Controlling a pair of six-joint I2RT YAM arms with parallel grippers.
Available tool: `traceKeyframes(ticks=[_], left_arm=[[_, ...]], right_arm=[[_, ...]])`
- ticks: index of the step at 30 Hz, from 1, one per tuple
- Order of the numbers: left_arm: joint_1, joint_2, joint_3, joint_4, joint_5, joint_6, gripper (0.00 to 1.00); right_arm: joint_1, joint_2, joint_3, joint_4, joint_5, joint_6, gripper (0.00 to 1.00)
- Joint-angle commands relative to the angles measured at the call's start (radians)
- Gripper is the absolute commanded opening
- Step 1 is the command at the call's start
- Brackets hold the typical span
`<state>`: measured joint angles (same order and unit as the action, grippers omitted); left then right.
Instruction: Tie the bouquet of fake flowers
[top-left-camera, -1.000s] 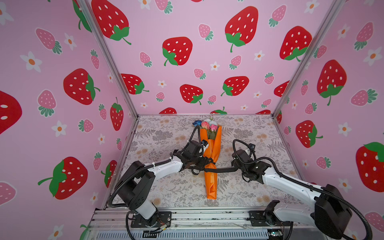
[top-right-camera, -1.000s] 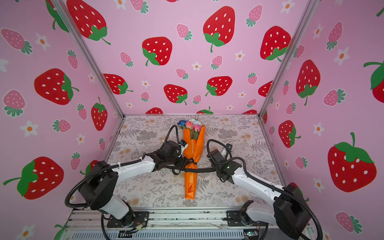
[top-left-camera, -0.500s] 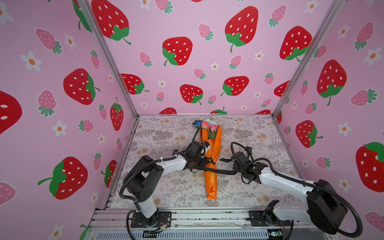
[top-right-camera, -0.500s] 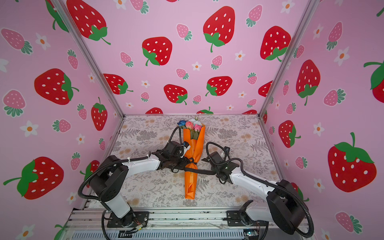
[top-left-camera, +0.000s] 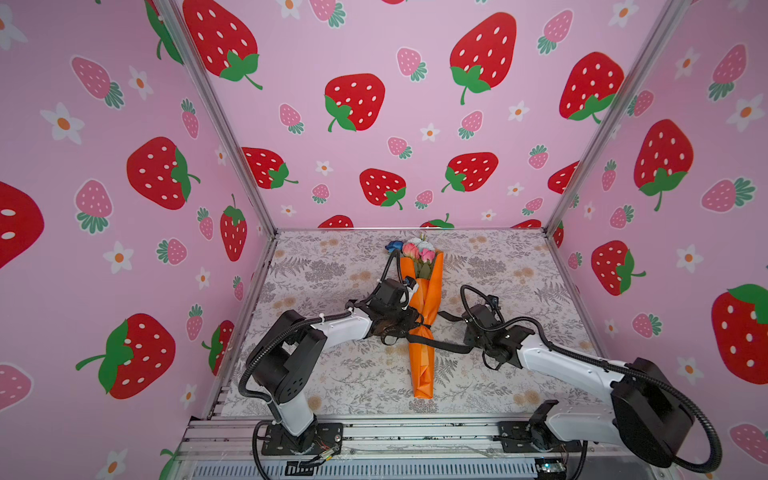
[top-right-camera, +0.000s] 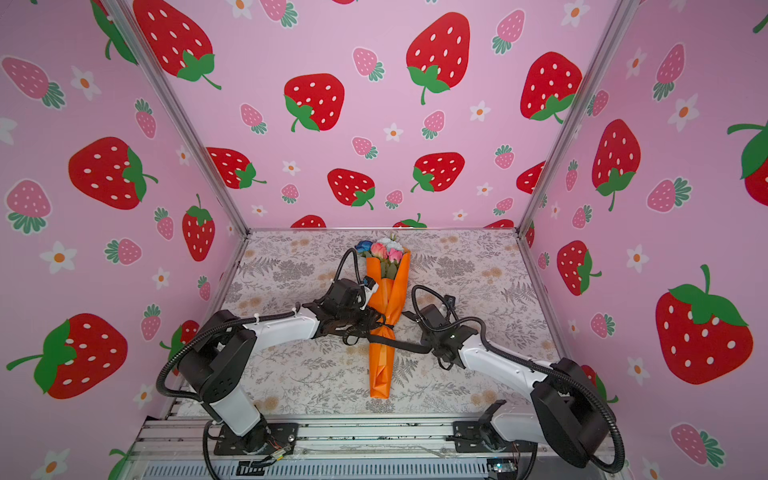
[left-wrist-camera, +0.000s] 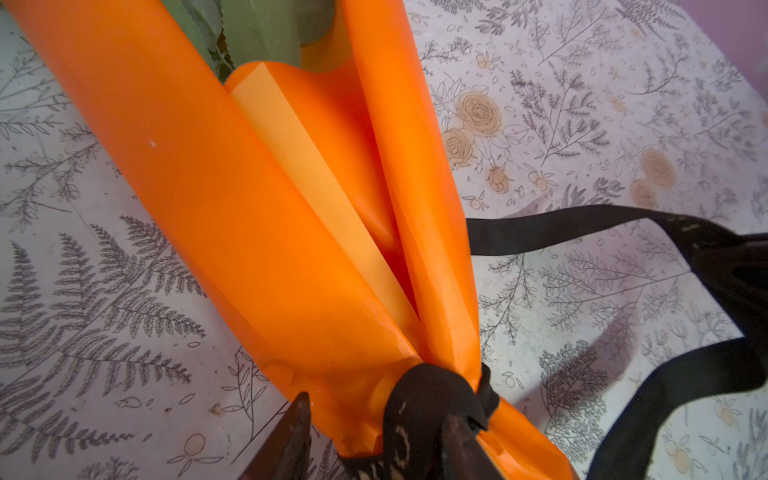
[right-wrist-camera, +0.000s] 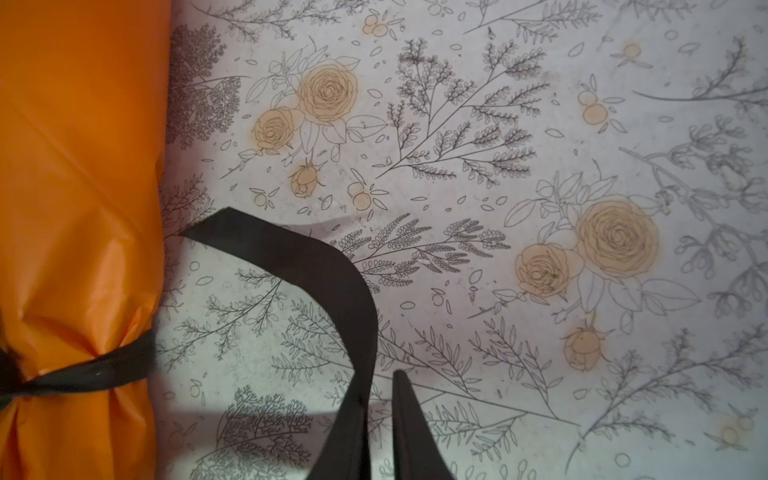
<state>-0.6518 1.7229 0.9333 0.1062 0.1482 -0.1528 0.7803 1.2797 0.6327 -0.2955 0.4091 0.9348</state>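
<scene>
Right end effector (right-wrist-camera: 380, 407) has eased ajar, long black ribbon (right-wrist-camera: 316, 266) slack; left end effector (left-wrist-camera: 376, 409), half-open, straddles the knot (left-wrist-camera: 424, 399) on the orange-paper-wrapped bouquet of fake flowers (top-left-camera: 430, 291); it could loosen.

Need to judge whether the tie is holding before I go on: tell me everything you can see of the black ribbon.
The black ribbon is a flat band with pale lettering near its knot. It is cinched round the waist of the bouquet, puckering the orange paper, with a knot between the fingers of the left gripper. One strand runs over the floral table to the right gripper, then curves back to end beside the paper; whether either gripper pinches it is unclear.
</scene>
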Motion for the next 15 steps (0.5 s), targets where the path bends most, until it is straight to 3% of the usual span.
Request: traceKeyframes(ticks=[1,12,15], left_arm=[[0.006,-0.031,-0.004,0.032,-0.002,-0.013,0.38],[0.007,-0.044,-0.026,0.038,0.021,-0.016,0.11],[0.007,-0.046,-0.026,0.041,0.028,-0.020,0.07]], right_arm=[[-0.005,-0.014,-0.003,-0.031,-0.001,-0.010,0.24],[0.044,-0.116,0.020,-0.087,-0.012,-0.106,0.29],[0.090,-0.154,0.006,-0.039,-0.071,-0.176,0.31]])
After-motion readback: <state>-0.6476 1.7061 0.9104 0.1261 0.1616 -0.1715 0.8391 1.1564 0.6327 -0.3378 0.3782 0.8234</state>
